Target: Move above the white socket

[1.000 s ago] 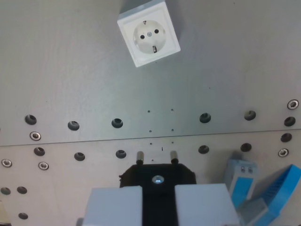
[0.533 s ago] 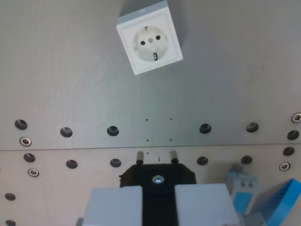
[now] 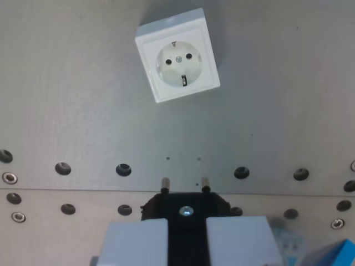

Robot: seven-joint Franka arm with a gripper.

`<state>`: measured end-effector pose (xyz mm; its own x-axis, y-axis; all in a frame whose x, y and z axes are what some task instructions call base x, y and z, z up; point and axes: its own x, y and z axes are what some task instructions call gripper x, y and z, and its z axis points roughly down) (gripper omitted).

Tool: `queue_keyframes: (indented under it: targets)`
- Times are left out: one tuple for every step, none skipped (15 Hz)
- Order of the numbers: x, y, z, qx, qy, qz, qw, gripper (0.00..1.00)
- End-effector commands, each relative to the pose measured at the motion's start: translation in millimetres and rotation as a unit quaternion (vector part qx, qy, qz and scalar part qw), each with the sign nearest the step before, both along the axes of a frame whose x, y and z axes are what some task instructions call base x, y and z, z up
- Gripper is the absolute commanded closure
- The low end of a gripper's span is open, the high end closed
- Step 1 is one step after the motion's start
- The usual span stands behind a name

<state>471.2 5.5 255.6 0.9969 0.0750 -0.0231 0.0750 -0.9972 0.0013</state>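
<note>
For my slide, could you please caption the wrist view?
Gripper holding a black plug, pins pointing toward the white socket on the grey plate.

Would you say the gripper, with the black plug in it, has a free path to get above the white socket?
Probably yes: only bare board lies between the gripper, shut on the black plug, and the white socket.

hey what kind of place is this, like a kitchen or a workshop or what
Probably a robotics lab test bench: a grey metal plate with rows of drilled mounting holes, a square white socket mounted on it, and a black two-pin plug in the gripper.
</note>
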Motion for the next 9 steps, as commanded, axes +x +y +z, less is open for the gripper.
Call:
queue_keyframes:
  targets:
    - [-1.0,-1.0,-15.8,-0.004,-0.042,0.057,0.9975,1.0]
    - [-0.6,-1.0,-20.8,-0.004,-0.042,0.061,0.9973,1.0]
    - [-0.2,-1.0,-25.8,-0.005,-0.042,0.066,0.9969,1.0]
    - [0.1,-1.0,-30.8,-0.005,-0.044,0.07,0.9966,1.0]
    - [0.3,-1.1,-35.7,-0.005,-0.046,0.073,0.9962,1.0]
    - [0.5,-1.1,-40.7,-0.005,-0.047,0.079,0.9958,1.0]
    - [0.7,-1.1,-45.7,-0.006,-0.048,0.082,0.9954,1.0]
    - [0.8,-1.2,-50.8,-0.006,-0.049,0.087,0.995,1.0]
    - [1.0,-1.2,-55.8,-0.007,-0.048,0.088,0.9949,1.0]
